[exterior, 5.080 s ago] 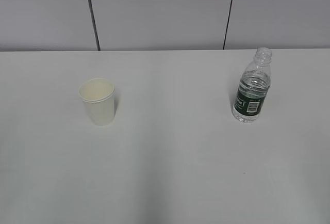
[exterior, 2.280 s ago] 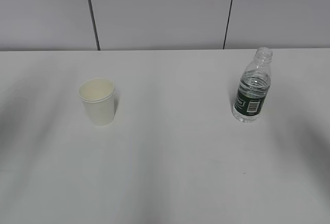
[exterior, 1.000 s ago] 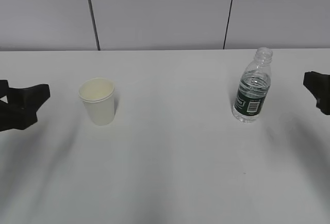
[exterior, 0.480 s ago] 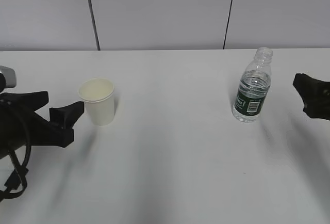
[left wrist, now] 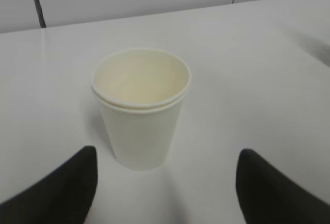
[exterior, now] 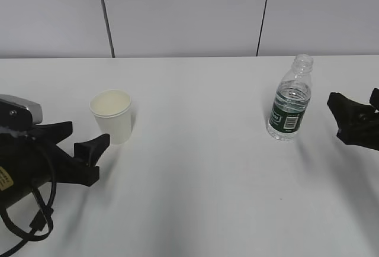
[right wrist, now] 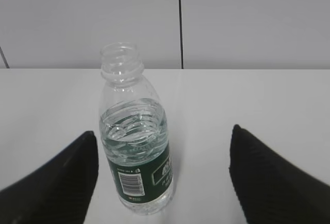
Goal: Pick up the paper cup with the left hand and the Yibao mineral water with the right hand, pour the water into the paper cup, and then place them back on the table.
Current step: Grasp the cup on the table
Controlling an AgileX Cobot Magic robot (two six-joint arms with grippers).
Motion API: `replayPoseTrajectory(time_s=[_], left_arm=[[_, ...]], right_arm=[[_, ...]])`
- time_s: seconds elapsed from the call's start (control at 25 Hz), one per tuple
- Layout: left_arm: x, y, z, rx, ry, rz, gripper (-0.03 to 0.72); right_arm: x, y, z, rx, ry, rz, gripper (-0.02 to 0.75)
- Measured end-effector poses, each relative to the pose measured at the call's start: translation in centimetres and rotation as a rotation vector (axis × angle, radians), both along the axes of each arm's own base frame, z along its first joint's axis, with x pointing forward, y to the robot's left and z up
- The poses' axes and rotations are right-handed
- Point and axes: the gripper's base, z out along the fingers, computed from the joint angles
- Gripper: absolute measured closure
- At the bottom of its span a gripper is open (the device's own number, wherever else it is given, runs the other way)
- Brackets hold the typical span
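Note:
The white paper cup (exterior: 111,118) stands upright on the white table (exterior: 195,186), left of middle. My left gripper (exterior: 89,132) is open just in front and to the left of it, apart from it. In the left wrist view the cup (left wrist: 140,105) stands just beyond the open gripper (left wrist: 167,150), and its cream inside looks empty. The Yibao mineral water (exterior: 289,100) stands upright at the right, capless and partly filled. My right gripper (exterior: 352,97) is open to its right, apart from it. In the right wrist view the bottle (right wrist: 136,157) stands left of centre ahead of the open gripper (right wrist: 162,131).
A grey panelled wall (exterior: 189,14) with dark vertical seams rises behind the table's far edge. The left arm's black cables (exterior: 35,221) hang near the front left corner. Bare tabletop lies between the cup and the bottle.
Both arms have come in from the sides. The left gripper has moved right to the cup, and the right gripper has moved left toward the bottle. Cup and bottle have not moved.

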Motion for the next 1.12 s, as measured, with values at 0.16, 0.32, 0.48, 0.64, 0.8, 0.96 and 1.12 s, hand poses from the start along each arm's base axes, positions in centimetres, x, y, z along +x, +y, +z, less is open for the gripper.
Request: replayPoseTrajectory(time_s=[0.16, 0.32, 0.48, 0.64, 0.8, 0.96, 1.12], left_arm=[[0.0, 0.0, -1.4, 0.019, 0.05, 0.0, 0.182], [0.0, 0.0, -2.3, 0.033, 0.084, 0.0, 0.185], [0.1, 0.0, -2.6, 0.036, 0.093, 0.005, 0.185], [0.8, 0.0, -2.5, 0.027, 0.079, 0.032, 0.157], [2.2, -0.6, -2.6, 0.015, 0.053, 0.037, 0.109], [3.4, -1.0, -3.6, 0.018, 0.061, 0.038, 0.102], [4.9, -1.6, -4.1, 0.013, 0.044, 0.037, 0.1]], right_arm=[[0.4, 0.1, -0.7, 0.003, -0.017, 0.007, 0.152], [0.6, 0.5, -1.8, -0.008, -0.001, 0.051, 0.152], [0.7, 0.9, -2.9, -0.02, 0.046, 0.097, 0.152], [0.7, 0.9, -3.5, -0.021, 0.07, 0.101, 0.152], [0.7, 0.9, -3.6, -0.021, 0.071, 0.102, 0.153], [0.7, 0.9, -3.6, -0.021, 0.07, 0.102, 0.152], [0.7, 0.9, -3.6, -0.021, 0.07, 0.102, 0.152]])
